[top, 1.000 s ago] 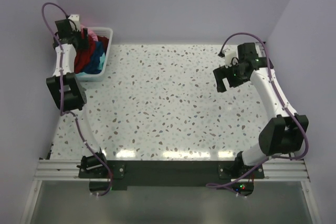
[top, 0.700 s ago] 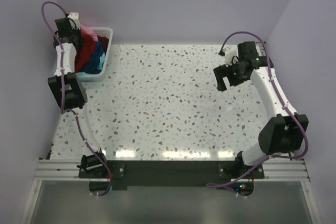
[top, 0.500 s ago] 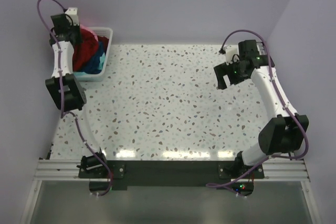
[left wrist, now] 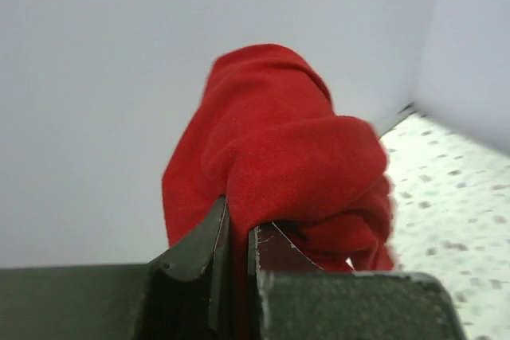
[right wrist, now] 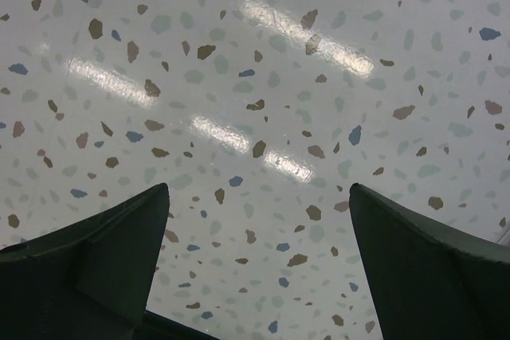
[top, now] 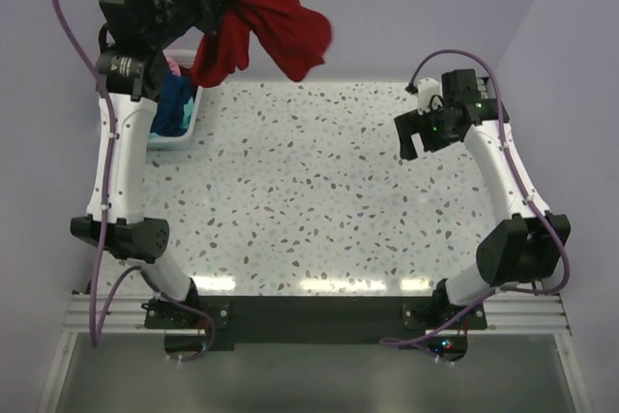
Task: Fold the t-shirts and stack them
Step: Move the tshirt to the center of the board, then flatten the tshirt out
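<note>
A large deep red t-shirt (top: 261, 21) hangs bunched in the air above the table's far left corner, my left gripper (top: 206, 2) shut on its upper edge. In the left wrist view the red t-shirt (left wrist: 279, 149) fills the middle and my left gripper (left wrist: 237, 224) pinches a fold of it between its two dark fingers (left wrist: 195, 260). More t-shirts, a navy or teal one (top: 174, 103) and a bit of pink (top: 173, 66), lie in the basket. My right gripper (top: 414, 137) hovers open over the table's right side, and my right gripper (right wrist: 259, 193) shows only bare tabletop between its fingertips.
A white slatted basket (top: 179, 137) stands at the far left corner of the speckled table (top: 309, 200), below the raised left arm. Pale purple walls close in the back and both sides.
My left gripper shut on the red t-shirt in the basket, then rose high and swung right, pulling the shirt out into the air. The right arm barely shifted.
</note>
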